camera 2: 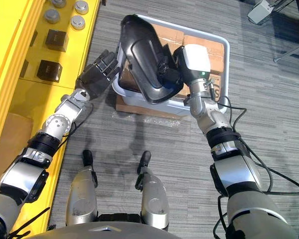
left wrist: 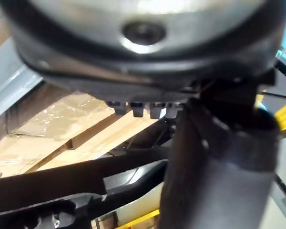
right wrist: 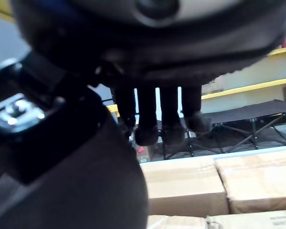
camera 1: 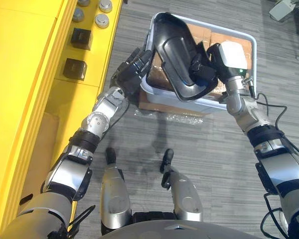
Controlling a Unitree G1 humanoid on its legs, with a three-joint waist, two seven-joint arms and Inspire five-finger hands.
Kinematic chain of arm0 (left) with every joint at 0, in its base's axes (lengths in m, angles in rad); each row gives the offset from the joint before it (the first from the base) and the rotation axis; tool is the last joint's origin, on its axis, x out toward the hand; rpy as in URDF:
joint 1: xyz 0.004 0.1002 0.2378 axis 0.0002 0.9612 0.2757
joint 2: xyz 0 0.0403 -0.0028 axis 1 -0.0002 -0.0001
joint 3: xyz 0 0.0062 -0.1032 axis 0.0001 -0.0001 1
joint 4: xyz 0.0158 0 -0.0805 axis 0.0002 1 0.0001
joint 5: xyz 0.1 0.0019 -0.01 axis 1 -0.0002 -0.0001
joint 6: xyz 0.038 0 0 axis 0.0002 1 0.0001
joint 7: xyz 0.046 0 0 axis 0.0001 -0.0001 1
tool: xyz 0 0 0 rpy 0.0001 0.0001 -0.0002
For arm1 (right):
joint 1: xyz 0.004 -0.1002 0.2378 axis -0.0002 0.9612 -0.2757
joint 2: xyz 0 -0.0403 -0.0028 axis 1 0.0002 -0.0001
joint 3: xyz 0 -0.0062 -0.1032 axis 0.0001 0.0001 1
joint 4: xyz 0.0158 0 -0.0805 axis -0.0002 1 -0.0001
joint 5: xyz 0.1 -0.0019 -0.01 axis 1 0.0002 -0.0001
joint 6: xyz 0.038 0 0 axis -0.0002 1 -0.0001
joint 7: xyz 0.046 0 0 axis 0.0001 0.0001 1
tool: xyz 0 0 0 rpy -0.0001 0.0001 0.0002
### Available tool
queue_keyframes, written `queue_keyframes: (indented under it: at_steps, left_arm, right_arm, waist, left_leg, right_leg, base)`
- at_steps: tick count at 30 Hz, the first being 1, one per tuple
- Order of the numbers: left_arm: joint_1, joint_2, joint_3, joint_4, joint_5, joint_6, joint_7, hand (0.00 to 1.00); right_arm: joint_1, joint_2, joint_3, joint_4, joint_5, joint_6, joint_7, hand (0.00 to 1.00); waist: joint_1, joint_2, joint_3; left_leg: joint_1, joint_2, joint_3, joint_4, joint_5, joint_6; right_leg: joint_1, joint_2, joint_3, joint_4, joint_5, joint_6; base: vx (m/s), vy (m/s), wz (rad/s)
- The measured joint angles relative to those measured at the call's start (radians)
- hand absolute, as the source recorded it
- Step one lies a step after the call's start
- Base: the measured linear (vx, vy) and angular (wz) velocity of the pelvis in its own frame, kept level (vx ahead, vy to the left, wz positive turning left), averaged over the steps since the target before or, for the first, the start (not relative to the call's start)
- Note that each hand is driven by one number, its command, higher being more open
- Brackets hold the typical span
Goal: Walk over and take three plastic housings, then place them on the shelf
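Observation:
A large black plastic housing (camera 1: 177, 55) is held up on edge in my right hand, above the near-left corner of a grey-blue bin (camera 1: 252, 46). On its left side my left hand (camera 1: 132, 69) is open with straight fingers close to the shell. My right hand (camera 1: 203, 67), its back under a white cover, has its fingers curled over the housing's right rim. In the right wrist view the fingers (right wrist: 167, 119) hang over brown cardboard boxes. In the left wrist view the housing's black ribs (left wrist: 62, 181) cross below the thumb (left wrist: 205, 167).
Brown cardboard boxes (camera 1: 222, 40) fill the bin, which rests on a flat carton (camera 1: 154, 106) on the grey floor. The yellow shelf (camera 1: 35, 74) runs along the left, bearing dark square blocks (camera 1: 74, 68) and round metal parts (camera 1: 101, 20).

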Motion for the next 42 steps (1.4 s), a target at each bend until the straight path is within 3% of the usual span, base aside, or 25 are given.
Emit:
queue_keyframes:
  at_steps: [5,12,13,21,26,35,39,42]
  left_arm:
    - [0.0,-0.017,-0.019,0.006,0.082,0.045,-0.001,1.0]
    - [0.015,-0.036,-0.07,0.057,0.12,0.091,-0.006,1.0]
    - [0.016,-0.036,-0.074,0.057,0.12,0.091,-0.009,0.0]
    - [0.032,-0.037,-0.106,0.056,0.116,0.076,-0.032,0.0]
    - [0.136,-0.059,-0.128,0.052,0.111,0.02,0.024,0.0]
    - [0.245,-0.085,-0.154,-0.031,0.127,-0.069,0.045,0.0]
    - [0.353,-0.087,-0.154,-0.159,0.128,-0.114,0.045,0.0]
    - [0.447,-0.097,-0.149,-0.23,0.123,-0.136,0.044,0.0]
  right_arm:
    - [0.02,0.037,0.018,-0.066,-0.001,-0.029,-0.009,0.0]
    - [0.053,0.063,0.052,-0.071,-0.001,-0.026,-0.011,0.0]
    - [0.058,0.063,0.052,-0.071,-0.001,-0.026,-0.011,0.0]
    - [0.099,0.066,0.055,-0.071,0.009,-0.025,-0.006,0.0]
    - [0.2,0.131,0.054,-0.075,0.045,-0.023,-0.032,0.0]
    - [0.361,0.189,0.014,-0.193,0.128,-0.005,-0.086,0.0]
    - [0.513,0.244,-0.026,-0.342,0.172,-0.009,-0.149,0.0]
    - [0.618,0.288,-0.033,-0.405,0.204,-0.031,-0.183,0.0]
  waist:
    - [0.005,-0.001,0.0]
    - [0.012,0.001,-0.005]
    - [0.013,0.001,-0.005]
    - [0.014,0.003,-0.013]
    - [0.005,0.016,-0.096]
    - [0.001,0.026,-0.102]
    - [-0.006,0.046,-0.115]
    - [-0.013,0.069,-0.169]
  left_leg:
    - [0.03,-0.003,0.001,-0.018,0.006,0.0]
    - [0.074,-0.011,0.0,-0.054,0.014,0.009]
    - [0.077,-0.012,0.0,-0.055,0.014,0.009]
    - [0.106,-0.021,-0.001,-0.064,0.014,0.006]
    - [0.094,-0.022,0.001,-0.063,-0.002,-0.002]
    - [0.091,-0.023,0.0,-0.059,-0.008,-0.002]
    - [0.107,-0.024,0.007,-0.06,-0.013,-0.002]
    - [0.121,-0.024,0.018,-0.062,-0.032,0.001]
  right_leg:
    - [0.028,0.0,-0.005,-0.012,0.001,0.001]
    - [0.068,-0.002,-0.014,-0.031,-0.001,0.008]
    - [0.072,-0.002,-0.014,-0.032,-0.001,0.008]
    - [0.115,-0.006,-0.022,-0.065,0.004,0.014]
    - [0.114,-0.004,-0.024,-0.091,0.006,0.018]
    - [0.114,-0.004,-0.023,-0.094,0.006,0.018]
    - [0.124,-0.005,-0.018,-0.094,0.001,0.024]
    - [0.129,-0.007,-0.01,-0.093,-0.011,0.028]
  base:
    - [0.0,0.0,0.0]
    - [0.0,-0.001,0.03]
    - [0.0,0.0,0.0]
    - [0.01,0.001,0.01]
    - [0.06,0.009,-0.01]
    - [0.0,0.001,0.0]
    - [0.0,0.005,-0.05]
    - [0.01,0.007,-0.1]
